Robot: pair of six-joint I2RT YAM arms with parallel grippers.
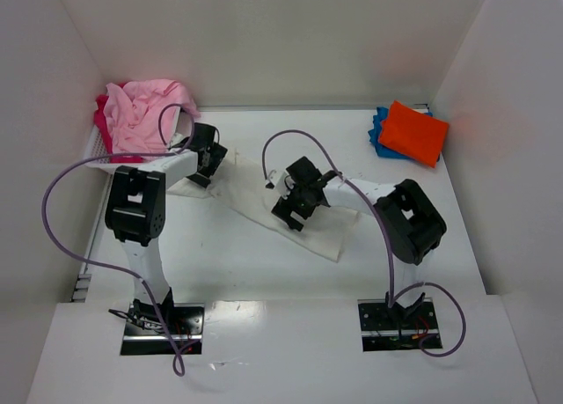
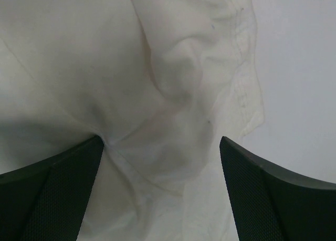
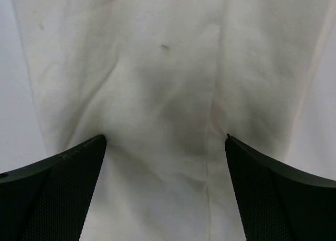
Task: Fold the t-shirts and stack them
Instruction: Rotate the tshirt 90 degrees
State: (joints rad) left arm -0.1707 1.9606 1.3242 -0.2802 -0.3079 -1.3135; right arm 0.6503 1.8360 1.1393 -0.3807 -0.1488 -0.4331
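A cream-white t-shirt point(image 1: 255, 197) lies as a long narrow strip across the middle of the table. My left gripper point(image 1: 204, 165) is open, pressed down over its left end; the wrist view shows wrinkled cloth point(image 2: 173, 94) between the spread fingers point(image 2: 52, 199). My right gripper point(image 1: 290, 212) is open over the strip's right part, with flat cloth point(image 3: 168, 120) between its fingers point(image 3: 283, 199). A light pink t-shirt point(image 1: 145, 109) is heaped over a red-magenta one point(image 1: 104, 122) at the back left. An orange t-shirt point(image 1: 413, 133) lies folded on a blue one point(image 1: 378, 127) at the back right.
A white slotted basket point(image 1: 91, 157) stands at the left wall under the pink heap. White walls close in the table at the back and both sides. Purple cables point(image 1: 53, 210) loop from both arms.
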